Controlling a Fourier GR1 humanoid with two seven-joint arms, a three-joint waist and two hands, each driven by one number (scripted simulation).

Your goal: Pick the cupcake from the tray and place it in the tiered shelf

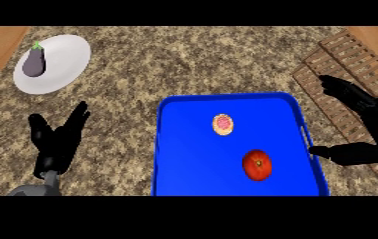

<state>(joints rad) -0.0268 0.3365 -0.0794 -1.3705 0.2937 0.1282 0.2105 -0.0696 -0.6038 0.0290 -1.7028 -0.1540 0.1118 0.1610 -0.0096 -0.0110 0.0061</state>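
While the cupcake (223, 124) sits in the blue tray (168, 148), at eleven o'clock from the tomato (257, 165), the right hand (353, 125) spreads wide at three o'clock, likely to grab. The left hand (57, 139) rests open.

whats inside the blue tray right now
Inside the blue tray lie a cupcake with pink topping and, nearer the robot, a tomato. Both sit in plain sight; the tray's near edge is out of view.

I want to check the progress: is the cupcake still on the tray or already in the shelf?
On the tray. The cupcake lies on the blue tray, beside the tomato; no hand touches it.
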